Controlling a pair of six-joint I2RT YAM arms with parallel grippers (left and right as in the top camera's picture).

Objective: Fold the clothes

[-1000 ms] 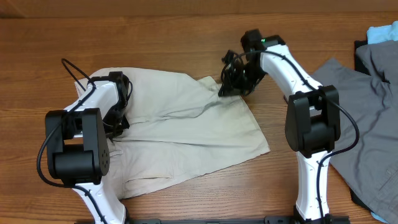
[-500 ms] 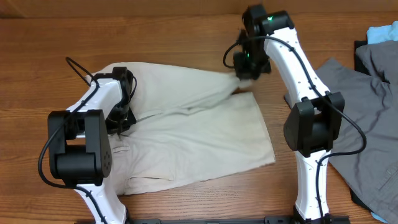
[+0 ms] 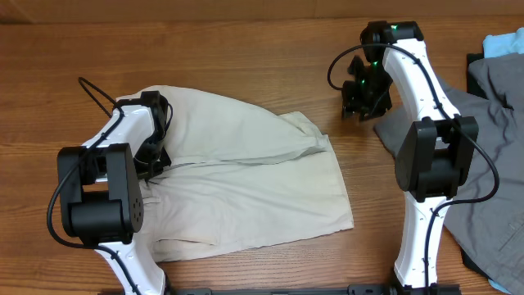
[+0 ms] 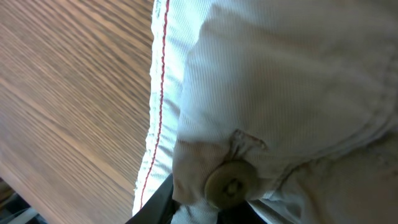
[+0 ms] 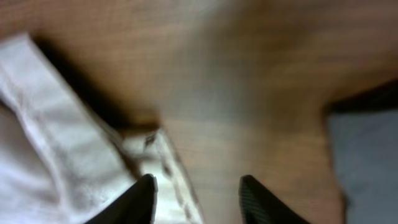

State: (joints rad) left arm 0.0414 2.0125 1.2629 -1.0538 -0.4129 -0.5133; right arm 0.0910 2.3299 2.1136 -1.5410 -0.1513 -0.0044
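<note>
The cream shorts point(image 3: 246, 180) lie spread on the wooden table, waistband at the left, legs toward the right. My left gripper point(image 3: 153, 156) is shut on the waistband by the round button point(image 4: 231, 185); cream cloth covers the right part of the left wrist view point(image 4: 280, 81). My right gripper point(image 3: 360, 102) is open and empty above the bare table, to the right of the shorts' upper right corner point(image 3: 307, 123). In the right wrist view the hem of that corner point(image 5: 74, 149) lies below my open fingers point(image 5: 196, 199).
A grey garment point(image 3: 483, 164) lies at the right, partly under my right arm, and shows at the right edge of the right wrist view point(image 5: 367, 155). A light blue garment point(image 3: 501, 43) sits at the top right corner. Bare wood point(image 3: 246, 49) runs along the far side.
My right gripper let go of the shorts' leg corner, opened, and moved right and away. The released leg dropped flat on the table. My left gripper stayed on the waistband.
</note>
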